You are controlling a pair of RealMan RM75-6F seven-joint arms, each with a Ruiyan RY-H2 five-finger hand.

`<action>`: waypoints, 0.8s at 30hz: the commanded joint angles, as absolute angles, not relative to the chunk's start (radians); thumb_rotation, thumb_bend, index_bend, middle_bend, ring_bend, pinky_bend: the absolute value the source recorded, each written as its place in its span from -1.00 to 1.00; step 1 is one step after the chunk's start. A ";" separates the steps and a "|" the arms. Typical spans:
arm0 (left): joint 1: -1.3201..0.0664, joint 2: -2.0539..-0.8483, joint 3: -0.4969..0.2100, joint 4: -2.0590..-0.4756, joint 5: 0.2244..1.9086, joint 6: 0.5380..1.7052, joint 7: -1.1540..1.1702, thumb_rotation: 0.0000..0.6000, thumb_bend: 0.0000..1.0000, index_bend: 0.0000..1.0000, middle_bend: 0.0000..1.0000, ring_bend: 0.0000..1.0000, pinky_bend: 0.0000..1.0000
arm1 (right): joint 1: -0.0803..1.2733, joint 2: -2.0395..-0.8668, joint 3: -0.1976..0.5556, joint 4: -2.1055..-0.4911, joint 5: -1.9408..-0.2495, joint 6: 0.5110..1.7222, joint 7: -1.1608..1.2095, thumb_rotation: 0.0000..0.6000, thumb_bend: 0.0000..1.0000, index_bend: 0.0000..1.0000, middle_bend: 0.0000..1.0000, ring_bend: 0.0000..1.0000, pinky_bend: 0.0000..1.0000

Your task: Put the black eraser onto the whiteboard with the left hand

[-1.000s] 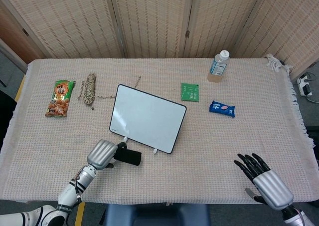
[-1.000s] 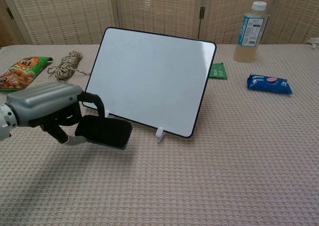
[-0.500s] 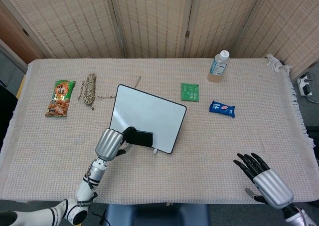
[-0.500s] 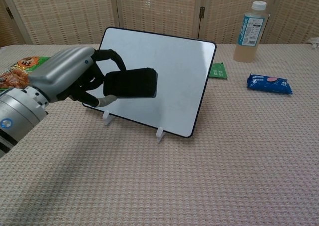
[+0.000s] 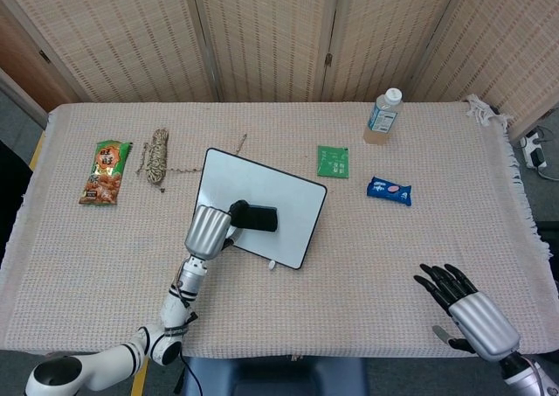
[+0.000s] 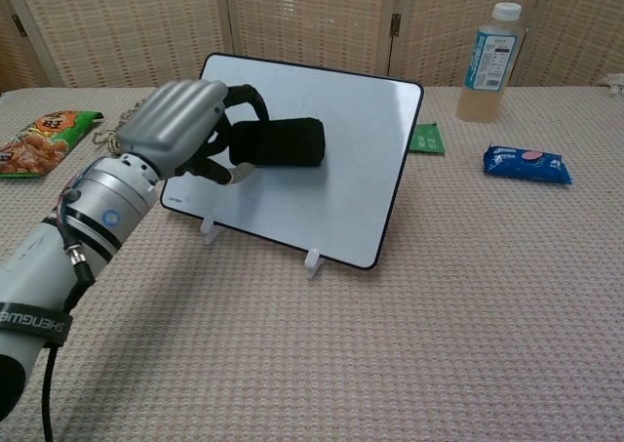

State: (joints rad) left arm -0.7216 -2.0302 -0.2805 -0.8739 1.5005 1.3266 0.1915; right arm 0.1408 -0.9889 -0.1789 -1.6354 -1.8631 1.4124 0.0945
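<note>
The left hand [image 6: 185, 130] is grasping the black eraser [image 6: 283, 142] against the tilted whiteboard [image 6: 331, 183]; the right hand [image 5: 467, 309] is resting released, fingers spread.

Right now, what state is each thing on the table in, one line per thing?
black eraser: held by the left hand, against the board face
left hand: gripping the eraser
whiteboard: propped tilted on its white feet
right hand: empty, fingers spread
bottle: upright, capped
snack bag: lying flat
rope: bundled
blue packet: lying flat
</note>
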 commanded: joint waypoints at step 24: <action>-0.754 -2.102 -0.260 -0.784 1.454 1.329 0.196 1.00 -0.33 -0.30 1.00 1.00 1.00 | 0.122 -0.984 -0.184 -1.625 -1.882 1.459 0.103 1.00 -0.31 -1.00 -1.00 -1.00 -1.00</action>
State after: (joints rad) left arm -0.7535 -2.1017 -0.2599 -0.7825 1.4551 1.3285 0.1952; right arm 0.1221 -0.9839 -0.1843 -1.6253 -1.8822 1.4591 0.1025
